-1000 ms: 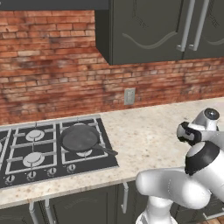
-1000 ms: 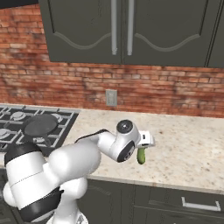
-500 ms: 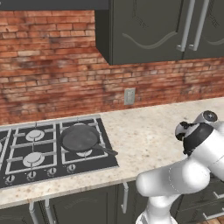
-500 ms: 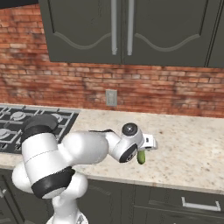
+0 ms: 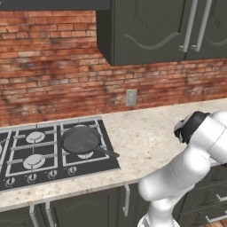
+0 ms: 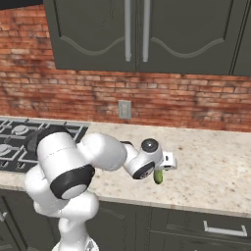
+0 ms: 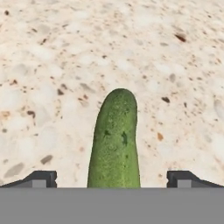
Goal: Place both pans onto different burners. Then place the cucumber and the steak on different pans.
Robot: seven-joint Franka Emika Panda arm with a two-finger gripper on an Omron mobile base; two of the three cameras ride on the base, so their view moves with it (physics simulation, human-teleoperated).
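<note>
The cucumber [image 7: 114,144], bright green, lies on the speckled beige counter, pointing away from my hand. My gripper [image 7: 113,179] is open just above it, one dark fingertip [image 7: 41,178] on each side and neither touching it. From the right base view, the cucumber [image 6: 159,176] lies near the counter's front edge under my white hand [image 6: 165,161]. One dark pan [image 5: 81,139] sits on the right part of the black cooktop [image 5: 26,175], over a burner, handle toward the front right. Two bare burners [image 5: 35,136] lie to its left. The steak is out of view.
A brick wall with a wall outlet [image 5: 131,97] backs the counter [image 5: 142,133], and dark cabinets [image 5: 150,31] hang above. My own arm [image 6: 73,162] stands between the right base camera and the cooktop [image 6: 14,142]. Bare counter [image 6: 215,162] stretches right of the cucumber.
The arm's elbow and shoulder have swung round and the hand has sunk slightly toward the cucumber. The jaws stayed open, and the cucumber and pan have not moved.
</note>
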